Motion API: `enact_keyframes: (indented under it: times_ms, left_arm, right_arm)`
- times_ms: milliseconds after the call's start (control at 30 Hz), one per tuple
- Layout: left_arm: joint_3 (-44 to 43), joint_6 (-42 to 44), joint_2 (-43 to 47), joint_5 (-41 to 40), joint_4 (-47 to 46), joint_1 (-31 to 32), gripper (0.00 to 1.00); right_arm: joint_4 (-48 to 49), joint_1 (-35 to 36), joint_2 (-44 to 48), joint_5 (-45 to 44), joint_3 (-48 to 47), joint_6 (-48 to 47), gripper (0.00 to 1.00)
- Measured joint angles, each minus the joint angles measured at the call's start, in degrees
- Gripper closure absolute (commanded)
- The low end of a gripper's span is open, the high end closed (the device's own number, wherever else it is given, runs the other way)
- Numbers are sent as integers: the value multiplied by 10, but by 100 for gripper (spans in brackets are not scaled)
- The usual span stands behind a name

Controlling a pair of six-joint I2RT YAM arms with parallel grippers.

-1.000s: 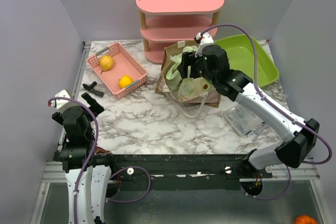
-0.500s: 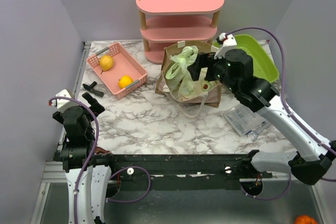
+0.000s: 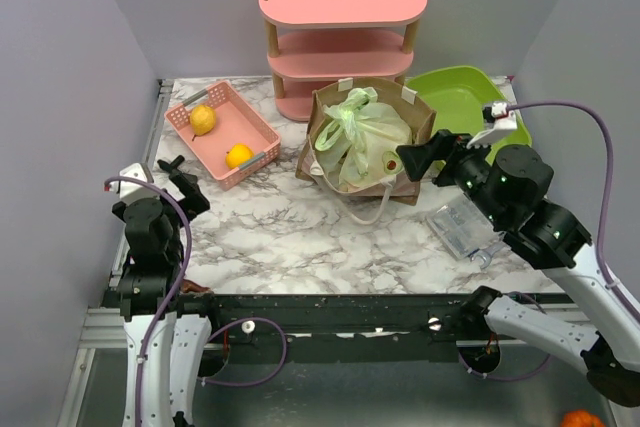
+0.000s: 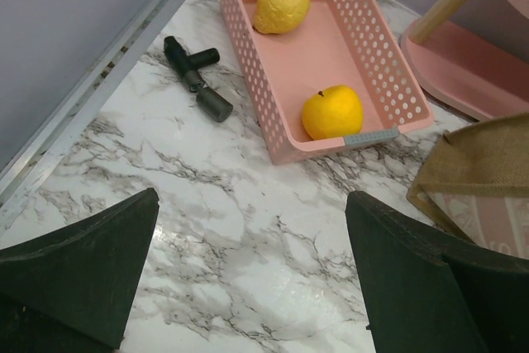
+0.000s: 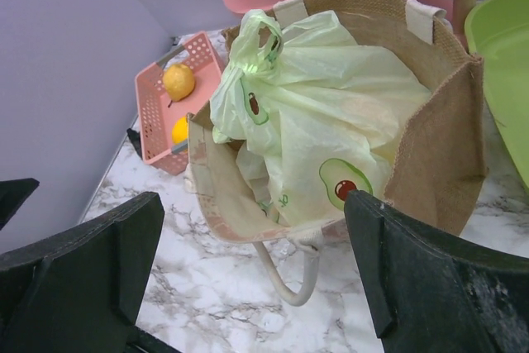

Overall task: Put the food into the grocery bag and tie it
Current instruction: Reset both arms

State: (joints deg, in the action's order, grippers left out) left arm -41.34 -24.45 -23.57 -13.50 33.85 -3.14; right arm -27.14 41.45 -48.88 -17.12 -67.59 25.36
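The grocery bag (image 3: 365,135) is pale green with avocado prints. It sits inside an open brown burlap bag (image 3: 325,117) at the table's centre back. In the right wrist view the grocery bag (image 5: 331,113) bulges, and its handles are bunched in a knot (image 5: 248,47) at the top left. The food is hidden inside it. My right gripper (image 3: 425,157) is open and empty, just right of the brown bag and pointing at it; its jaws (image 5: 252,200) stand wide apart. My left gripper (image 3: 188,192) is open and empty over bare marble (image 4: 252,204) at the left.
A pink basket (image 3: 262,137) at the back left holds a lemon (image 4: 281,4) and an orange fruit (image 4: 332,112). A black tool (image 4: 198,80) lies beside it. A pink shelf (image 3: 342,37), a green tray (image 3: 470,107) and a clear plastic box (image 3: 462,227) stand behind and to the right.
My right arm has drawn back from above the grocery bag to the right and nearer, leaving the bag in the brown bag. My left gripper has shifted slightly.
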Motion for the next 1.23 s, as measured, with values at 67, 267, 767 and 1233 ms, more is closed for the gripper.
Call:
enact_keyframes:
  times_ms: [67, 267, 767, 1233]
  left_arm:
    - [1, 2, -3, 9, -5, 8, 2]
    - [3, 9, -2, 60, -19, 44, 1]
    - [1, 8, 71, 218, 36, 78, 1]
    - [1, 11, 74, 247, 35, 78, 1]
  right_arm:
    - [0, 0, 20, -2, 12, 6, 0]
    - [0, 0, 55, -4, 43, 12, 0]
    - [12, 0, 111, 16, 145, 18, 0]
    - [60, 0, 243, 52, 245, 39, 0]
